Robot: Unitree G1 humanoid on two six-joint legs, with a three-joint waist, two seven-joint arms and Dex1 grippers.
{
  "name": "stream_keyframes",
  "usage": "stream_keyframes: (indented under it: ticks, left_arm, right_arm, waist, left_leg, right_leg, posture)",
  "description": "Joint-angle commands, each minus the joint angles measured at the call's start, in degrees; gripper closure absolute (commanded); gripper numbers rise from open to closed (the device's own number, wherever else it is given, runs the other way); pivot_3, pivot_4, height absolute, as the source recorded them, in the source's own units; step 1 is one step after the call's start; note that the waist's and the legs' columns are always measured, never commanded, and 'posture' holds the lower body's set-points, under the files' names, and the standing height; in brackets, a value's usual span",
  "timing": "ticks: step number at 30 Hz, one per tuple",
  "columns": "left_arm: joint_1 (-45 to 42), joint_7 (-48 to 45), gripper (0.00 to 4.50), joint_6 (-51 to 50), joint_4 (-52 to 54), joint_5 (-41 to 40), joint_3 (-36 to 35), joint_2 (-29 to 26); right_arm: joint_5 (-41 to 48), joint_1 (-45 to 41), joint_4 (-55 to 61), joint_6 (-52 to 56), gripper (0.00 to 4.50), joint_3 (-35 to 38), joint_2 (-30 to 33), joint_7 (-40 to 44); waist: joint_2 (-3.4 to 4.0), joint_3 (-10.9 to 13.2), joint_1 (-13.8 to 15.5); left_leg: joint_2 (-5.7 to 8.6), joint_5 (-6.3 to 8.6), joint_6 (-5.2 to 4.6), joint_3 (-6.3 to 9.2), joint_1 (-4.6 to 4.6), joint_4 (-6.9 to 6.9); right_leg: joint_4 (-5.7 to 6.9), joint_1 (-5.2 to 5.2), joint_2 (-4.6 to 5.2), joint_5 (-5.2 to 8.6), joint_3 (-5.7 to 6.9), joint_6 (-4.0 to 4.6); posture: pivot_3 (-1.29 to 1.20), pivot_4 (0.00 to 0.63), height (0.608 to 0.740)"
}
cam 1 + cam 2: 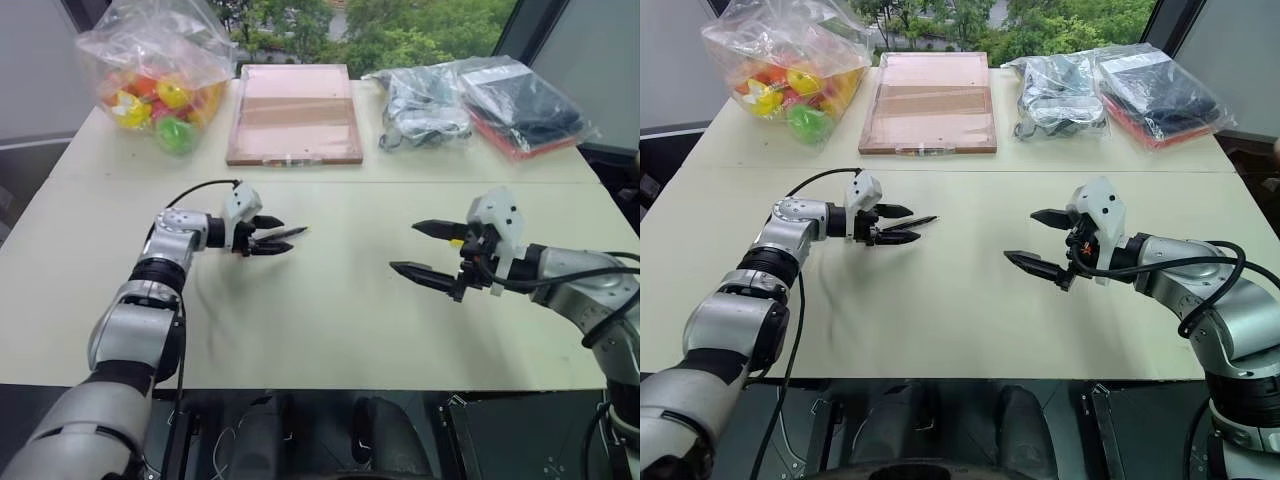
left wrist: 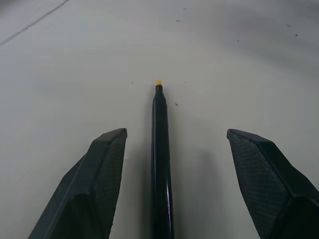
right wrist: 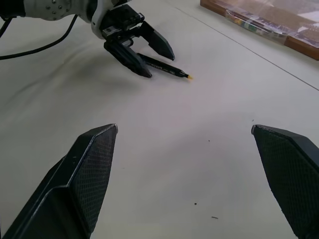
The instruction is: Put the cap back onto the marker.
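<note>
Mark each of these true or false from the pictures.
1. The marker runs between the left gripper's fingers. True.
2. The right gripper is shut. False: its fingers stand wide apart.
3. A cap covers the marker's tip. False: the bare yellow tip shows.
4. A clear bag of colourful items lies at the table's far left corner. True.

Black marker (image 2: 160, 149) with yellow tip; black tool fingers (image 2: 84, 189) carry a fine mesh pattern.
</note>
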State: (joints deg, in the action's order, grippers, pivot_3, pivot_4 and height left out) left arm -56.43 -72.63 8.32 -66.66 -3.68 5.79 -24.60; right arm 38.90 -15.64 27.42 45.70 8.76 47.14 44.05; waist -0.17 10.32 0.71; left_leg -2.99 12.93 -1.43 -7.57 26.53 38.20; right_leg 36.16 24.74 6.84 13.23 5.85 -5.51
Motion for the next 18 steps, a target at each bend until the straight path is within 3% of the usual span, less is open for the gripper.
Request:
stream_keyframes:
  ticks: [1,8,11,16,18]
  left_arm:
    - [-1.99,0.49,1.14,1.14,-0.54,0.88,-0.92,0.20]
    - [-2.46,0.18,1.14,1.01,-1.55,2.04,-0.96,0.43]
    - [-2.56,-0.04,1.96,0.90,-1.78,2.20,-1.10,0.42]
    - [-2.76,-0.10,4.43,0.85,-2.08,2.34,-1.23,0.42]
    - [-2.90,-0.02,4.43,0.89,-2.17,2.47,-1.25,0.41]
  right_arm:
    - [0.20,-0.02,1.75,-1.32,0.04,1.60,-0.24,-0.47]
    - [0.17,-0.05,1.74,-1.58,0.04,1.13,-0.70,-1.15]
    - [0.11,-0.10,1.75,-1.49,0.00,1.08,-0.85,-1.16]
    - [0.15,0.06,1.78,-1.37,0.00,1.00,-0.87,-1.03]
    - [0.18,0.10,1.75,-1.30,0.00,0.89,-0.87,-0.96]
  waist:
    - [0.00,0.00,0.03]
    - [0.00,0.00,0.04]
    - [0.00,0.00,0.02]
    - [0.00,0.00,0.01]
    - [0.00,0.00,0.02]
  left_leg:
    - [0.00,0.00,0.00,0.00,0.00,0.00]
    - [0.00,0.00,0.00,0.02,-0.01,0.02]
    - [0.00,0.00,0.00,0.02,-0.01,0.02]
    - [0.00,0.00,-0.01,0.02,-0.01,0.02]
    - [0.00,0.00,-0.01,0.02,-0.01,0.03]
  right_leg:
    - [0.01,0.00,0.00,0.00,0.00,0.00]
    - [0.01,-0.02,0.00,0.00,0.01,0.00]
    - [0.01,-0.03,0.00,0.00,0.01,0.00]
    - [0.02,-0.03,0.00,0.00,0.02,-0.01]
    - [0.02,-0.03,0.00,0.00,0.01,0.00]
  posture:
    - [0.00,0.150,0.740]
    - [0.00,0.150,0.740]
    - [0.00,0.150,0.740]
    - [0.00,0.150,0.740]
    - [0.00,0.150,0.740]
